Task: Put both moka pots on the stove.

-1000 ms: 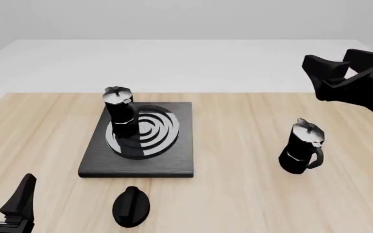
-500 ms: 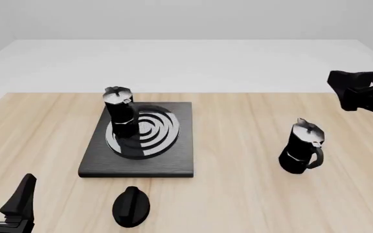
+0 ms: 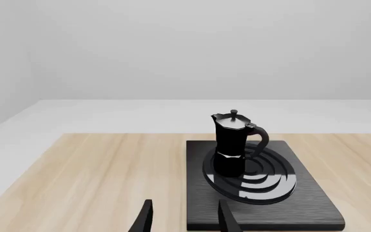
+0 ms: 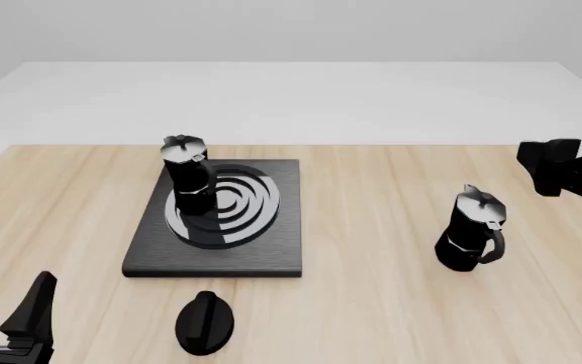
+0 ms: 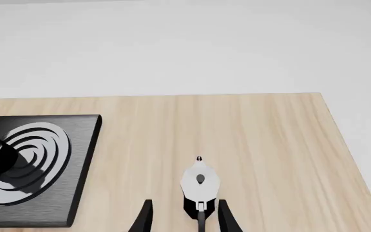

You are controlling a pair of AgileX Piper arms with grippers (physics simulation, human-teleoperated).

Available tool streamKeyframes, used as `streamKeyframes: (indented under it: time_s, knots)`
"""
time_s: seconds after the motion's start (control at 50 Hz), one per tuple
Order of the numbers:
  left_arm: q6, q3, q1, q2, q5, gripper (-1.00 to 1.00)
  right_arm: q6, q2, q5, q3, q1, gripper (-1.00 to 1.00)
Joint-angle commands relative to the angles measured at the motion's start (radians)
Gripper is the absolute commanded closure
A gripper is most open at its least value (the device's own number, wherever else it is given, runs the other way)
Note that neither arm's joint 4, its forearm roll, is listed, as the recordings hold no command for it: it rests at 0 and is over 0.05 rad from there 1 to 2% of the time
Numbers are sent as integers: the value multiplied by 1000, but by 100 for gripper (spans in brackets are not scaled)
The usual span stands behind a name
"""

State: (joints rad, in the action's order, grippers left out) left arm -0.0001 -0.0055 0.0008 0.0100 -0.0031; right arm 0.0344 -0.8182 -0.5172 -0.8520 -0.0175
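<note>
Right hand [image 4: 552, 168] lower, perhaps rightward.

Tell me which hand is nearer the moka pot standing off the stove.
Right. The right hand hangs above and to the right of that moka pot, fingers open. The left hand sits at the table's near left corner, short of the stove.

light: bright, even, diffuse | shadows: faint | glare: none | focus: sharp | distortion: none seen
</note>
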Motion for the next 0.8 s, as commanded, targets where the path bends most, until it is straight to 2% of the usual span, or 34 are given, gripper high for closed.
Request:
streamKeyframes:
  time_s: [0.02, 0.32, 0.44, 0.48, 0.5, 0.8]
  knots:
    - [0, 0, 0, 0, 0, -100, 6, -25, -12, 16, 12, -100]
    - [0, 0, 0, 0, 0, -100, 0, -92, 16, 39, 10, -100]
    - [0, 0, 0, 0, 0, -100, -8, -130, 50, 65, 28, -100]
    - [0, 0, 0, 0, 0, -100, -32, -153, 58, 70, 38, -100]
    - [0, 0, 0, 0, 0, -100, -20, -160, 67, 71, 33, -100]
    - [0, 0, 0, 0, 0, -100, -29, -246, 160, 114, 39, -100]
